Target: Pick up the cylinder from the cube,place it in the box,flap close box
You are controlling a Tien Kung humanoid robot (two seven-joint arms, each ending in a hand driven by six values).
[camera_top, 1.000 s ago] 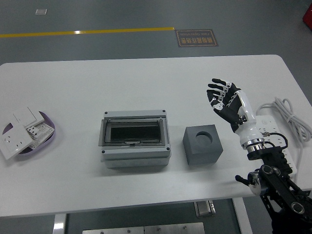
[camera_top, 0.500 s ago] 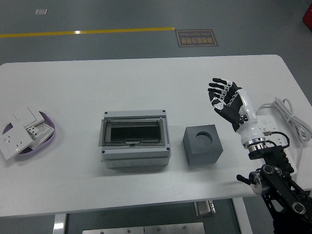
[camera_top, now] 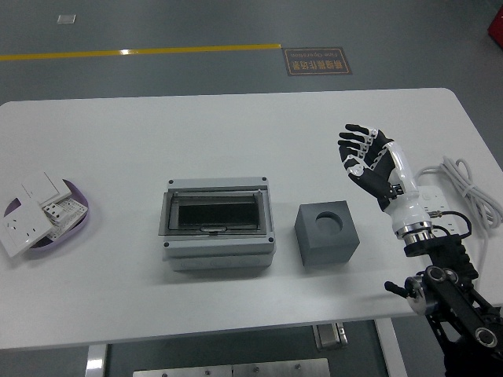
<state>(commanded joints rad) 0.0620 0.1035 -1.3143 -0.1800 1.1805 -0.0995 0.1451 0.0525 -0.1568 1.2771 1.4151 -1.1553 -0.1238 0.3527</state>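
Right hand (camera_top: 368, 161) hovers empty, fingers spread, beyond the grey cube (camera_top: 327, 233); its round socket looks vacant and the enclosure box (camera_top: 218, 223) flap appears shut, so task likely complete, withdrawal next.

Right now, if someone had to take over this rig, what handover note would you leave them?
Right hand: raised above the table, right of the cube, fingers spread, holding nothing.
Left hand: not in view.
Cube: dark grey, right of the box; the round hole in its top looks empty, and no cylinder shows anywhere on the table.
Box: grey, mid-table; whether its clear flap is down cannot be told from this view.
Done: possibly everything; the cylinder may be inside the box, but that cannot be confirmed.
Left: check the box for the cylinder and make sure the flap is shut.
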